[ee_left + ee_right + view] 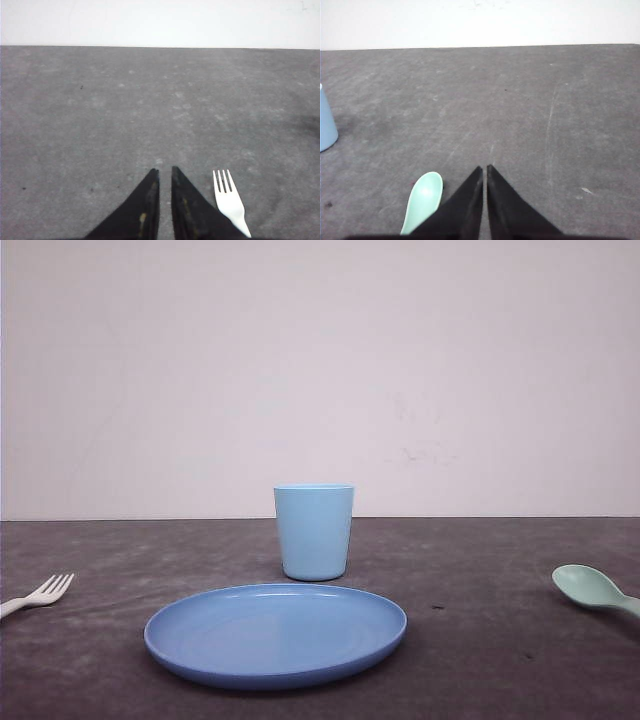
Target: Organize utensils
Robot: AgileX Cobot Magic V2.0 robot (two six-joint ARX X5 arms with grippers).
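From the front view I have the round blue plastic plate (275, 633) at centre, and the light blue plastic cup (314, 531) standing upright just beyond it at 12 o'clock. The small white plastic fork (40, 594) lies flat on the dark grey table (480, 570) out at the plate's 9 o'clock, tines pointing toward the plate. The pale mint-green plastic spoon (594, 589) lies at the plate's 3 o'clock, bowl facing up.

In my left wrist view the left gripper (165, 171) has its black fingers drawn almost together, empty, the fork (229, 199) just beside them. In my right wrist view the right gripper (484, 169) is likewise nearly closed on nothing, the spoon (424, 199) just beside it
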